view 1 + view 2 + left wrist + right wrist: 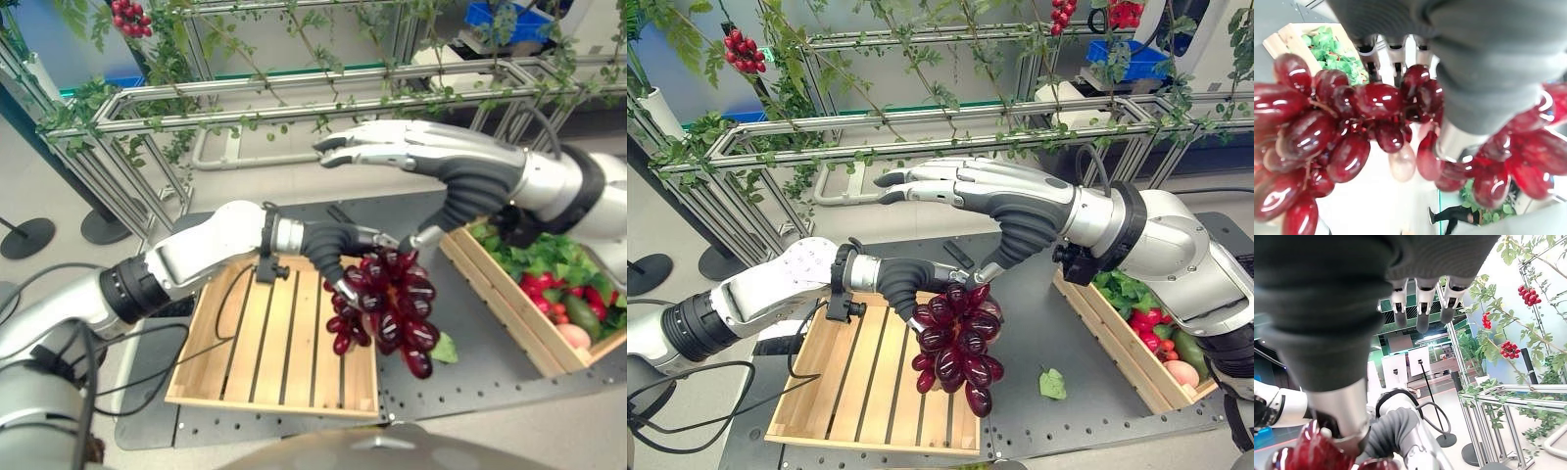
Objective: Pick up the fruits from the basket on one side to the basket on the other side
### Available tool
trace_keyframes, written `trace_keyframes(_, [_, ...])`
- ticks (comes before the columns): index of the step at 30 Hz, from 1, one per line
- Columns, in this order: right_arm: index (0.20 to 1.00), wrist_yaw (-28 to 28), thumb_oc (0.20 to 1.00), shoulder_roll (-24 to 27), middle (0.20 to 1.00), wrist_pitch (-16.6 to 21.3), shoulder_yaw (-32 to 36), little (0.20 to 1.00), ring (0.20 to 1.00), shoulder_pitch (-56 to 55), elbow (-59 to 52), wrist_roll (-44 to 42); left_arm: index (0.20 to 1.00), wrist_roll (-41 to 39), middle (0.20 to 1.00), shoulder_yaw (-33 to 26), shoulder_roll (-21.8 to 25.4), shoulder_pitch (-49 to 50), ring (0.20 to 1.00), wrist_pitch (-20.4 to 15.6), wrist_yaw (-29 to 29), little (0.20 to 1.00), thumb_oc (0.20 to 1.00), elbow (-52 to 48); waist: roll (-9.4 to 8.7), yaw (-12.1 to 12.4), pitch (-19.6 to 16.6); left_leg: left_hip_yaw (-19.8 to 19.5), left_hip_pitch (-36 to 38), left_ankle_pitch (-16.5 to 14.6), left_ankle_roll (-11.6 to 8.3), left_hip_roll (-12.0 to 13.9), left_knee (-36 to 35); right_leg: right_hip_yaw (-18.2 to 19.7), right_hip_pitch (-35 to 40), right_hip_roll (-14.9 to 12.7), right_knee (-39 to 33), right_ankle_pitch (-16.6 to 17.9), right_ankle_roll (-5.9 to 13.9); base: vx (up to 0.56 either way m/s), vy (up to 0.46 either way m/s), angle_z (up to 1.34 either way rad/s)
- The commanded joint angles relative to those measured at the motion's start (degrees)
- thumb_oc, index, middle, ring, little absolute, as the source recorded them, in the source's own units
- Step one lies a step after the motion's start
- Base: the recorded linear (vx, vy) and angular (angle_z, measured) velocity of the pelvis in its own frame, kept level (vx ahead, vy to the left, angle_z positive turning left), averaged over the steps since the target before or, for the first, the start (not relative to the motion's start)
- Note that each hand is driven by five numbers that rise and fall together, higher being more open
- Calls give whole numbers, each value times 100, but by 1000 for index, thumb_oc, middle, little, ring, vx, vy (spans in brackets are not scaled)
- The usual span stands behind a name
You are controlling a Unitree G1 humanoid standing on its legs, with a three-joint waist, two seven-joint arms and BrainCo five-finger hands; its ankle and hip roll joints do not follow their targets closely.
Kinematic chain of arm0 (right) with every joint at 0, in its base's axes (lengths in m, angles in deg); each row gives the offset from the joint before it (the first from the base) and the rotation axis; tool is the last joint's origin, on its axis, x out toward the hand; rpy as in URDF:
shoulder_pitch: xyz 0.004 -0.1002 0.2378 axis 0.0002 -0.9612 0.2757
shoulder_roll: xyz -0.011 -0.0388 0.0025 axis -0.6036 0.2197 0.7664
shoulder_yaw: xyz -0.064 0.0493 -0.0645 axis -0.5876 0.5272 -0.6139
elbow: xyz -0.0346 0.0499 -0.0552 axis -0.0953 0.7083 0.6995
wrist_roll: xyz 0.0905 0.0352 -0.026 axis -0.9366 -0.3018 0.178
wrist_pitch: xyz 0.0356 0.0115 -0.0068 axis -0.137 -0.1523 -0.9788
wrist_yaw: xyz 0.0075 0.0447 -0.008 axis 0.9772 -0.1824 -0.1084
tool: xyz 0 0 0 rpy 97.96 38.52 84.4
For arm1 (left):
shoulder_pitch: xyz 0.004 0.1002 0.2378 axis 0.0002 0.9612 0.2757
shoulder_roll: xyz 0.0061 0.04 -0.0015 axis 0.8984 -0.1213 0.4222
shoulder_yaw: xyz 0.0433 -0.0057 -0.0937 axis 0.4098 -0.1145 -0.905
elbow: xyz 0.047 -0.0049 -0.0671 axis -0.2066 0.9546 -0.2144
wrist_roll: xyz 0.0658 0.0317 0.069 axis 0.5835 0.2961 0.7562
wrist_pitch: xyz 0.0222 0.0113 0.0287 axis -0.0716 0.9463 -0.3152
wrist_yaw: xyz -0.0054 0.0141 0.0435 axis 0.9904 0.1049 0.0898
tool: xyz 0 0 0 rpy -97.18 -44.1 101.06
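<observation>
Grapes (955,345) are hanging w/ long axis vertical, over the right edge of the slatted crate (852,392). Left hand (906,282) is gripping the bunch's top; right hand (965,191) is hovering flat-fingered, thumb touching the top.

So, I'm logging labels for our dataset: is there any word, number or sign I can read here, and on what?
No text can be read anywhere.
White boards in the background of the right wrist view: marks too blurred to read.
Grapes, left crate, right crate: no labels or print seen.
</observation>
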Motion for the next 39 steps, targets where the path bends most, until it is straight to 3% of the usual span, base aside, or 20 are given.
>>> trace_keyframes(1, [1000, -455, 1000, -370, 1000, 27, 596, 1000, 1000, -466, 332, -249, 200, -420, 200, -1064, 17, -95, 200, -496, -394, 200, 200, 61, -87, -1, -111, -54, 292, -330, -63, -311, 95, -101, 71, 63, 599, -229, 600, 0, 0, 0])
trace_keyframes(2, [1000, -454, 1000, -373, 1000, 28, 618, 1000, 1000, -507, 314, -247, 200, -417, 200, -1061, 16, -78, 200, -492, -396, 200, 200, 46, -90, 5, -124, -55, 295, -330, -64, -311, 93, -101, 74, 64, 598, -231, 601, 0, 0, 0])
trace_keyframes(4, [1000, -608, 1000, -856, 1000, -80, 936, 1000, 1000, -882, 757, -446, 200, -566, 200, -1487, -45, 181, 200, -554, -536, 200, 200, 105, -71, -3, -122, -53, 297, -333, -54, -305, 88, -90, 65, 70, 605, -244, 593, 0, 0, 0])
trace_keyframes(8, [1000, -416, 1000, -1346, 1000, -381, 781, 1000, 1000, -1094, 1379, -1195, 200, -836, 200, -1765, -194, 273, 200, -633, -698, 200, 200, 203, -70, -5, -138, -51, 313, -337, -54, -301, 82, -95, 79, 70, 600, -250, 579, 0, 0, 0])
trace_keyframes(14, [1000, -81, 1000, -1446, 1000, -678, 319, 1000, 1000, -1093, 2091, -1925, 200, -874, 200, -1835, -424, 23, 200, -808, -814, 200, 200, 331, -95, 12, -147, -52, 330, -347, -61, -298, 99, -118, 112, 60, 603, -257, 566, 0, 0, 1])
trace_keyframes(17, [1000, 566, 1000, -1521, 1000, -1188, -198, 1000, 1000, -1109, 2118, -2914, 200, -1046, 200, -1861, -667, -124, 200, -842, -828, 200, 200, 372, -118, 20, -151, -54, 335, -348, -68, -298, 107, -126, 118, 56, 603, -243, 562, 0, 0, 0])
trace_keyframes(21, [1000, 907, 1000, -1446, 1000, -1503, -545, 1000, 1000, -1157, 1975, -3424, 200, -1023, 200, -1714, -764, -248, 200, -839, -850, 200, 200, 424, -126, 13, -147, -53, 327, -345, -70, -302, 119, -116, 114, 52, 600, -234, 559, 0, 0, 0])
trace_keyframes(29, [1000, 1088, 1000, -1380, 1000, -1709, -1121, 1000, 1000, -882, 2135, -3436, 200, -1005, 200, -1481, -1092, -550, 200, -870, -881, 200, 200, 578, -127, 9, -153, -44, 323, -352, -57, -308, 134, -105, 97, 42, 619, -221, 561, 0, 0, 0])
trace_keyframes(33, [1000, 1509, 1000, -1433, 1000, -2134, -1582, 1000, 1000, -759, 2022, -3890, 200, -944, 200, -1294, -1363, -751, 200, -858, -850, 200, 200, 620, -144, 1, -160, -53, 313, -345, -63, -305, 140, -98, 85, 52, 615, -217, 557, 0, 0, 0])
trace_keyframes(39, [1000, 1858, 1000, -1506, 1000, -2644, -2089, 1000, 1000, -763, 1884, -4631, 200, -908, 200, -1112, -1405, -855, 200, -870, -762, 200, 200, 614, -151, 7, -158, -60, 292, -329, -72, -304, 144, -77, 72, 54, 608, -204, 552, 0, 0, 0])
